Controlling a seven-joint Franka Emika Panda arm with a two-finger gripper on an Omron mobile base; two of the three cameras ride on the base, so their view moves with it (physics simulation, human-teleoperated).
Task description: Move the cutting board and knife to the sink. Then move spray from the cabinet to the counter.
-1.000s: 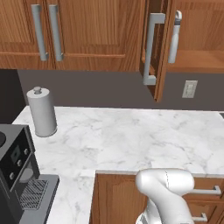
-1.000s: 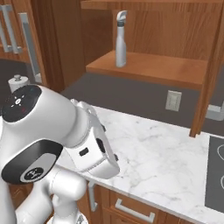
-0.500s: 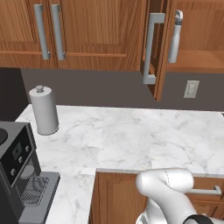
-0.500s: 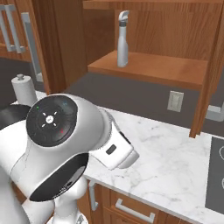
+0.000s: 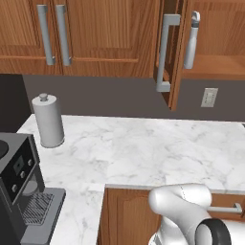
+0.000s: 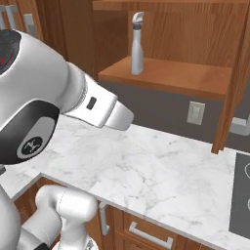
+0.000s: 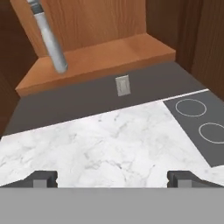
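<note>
The spray (image 6: pixel 137 44) is a pale grey bottle standing upright on the bottom shelf of the open wall cabinet (image 6: pixel 166 75). It also appears as the spray (image 5: pixel 191 40) behind the open door, and as the spray (image 7: pixel 50 37) at the upper left of the hand view. My gripper (image 7: pixel 113 178) is open, its fingertips (image 7: pixel 43 178) wide apart with nothing between them. It hangs over the marble counter (image 7: pixel 109 140), well short of the shelf. The cutting board, knife and sink are out of view.
The open cabinet door (image 5: pixel 167 52) juts out over the counter (image 5: pixel 143 148). A paper-towel roll (image 5: pixel 48 119) and a coffee machine (image 5: pixel 21 186) stand at the left. A cooktop (image 7: pixel 197 122) lies to the right, and a wall outlet (image 6: pixel 196 113) sits below the shelf.
My arm has swung up and to the left in the right base view, its large link now high at the left edge. The spray and cabinet stand as before.
</note>
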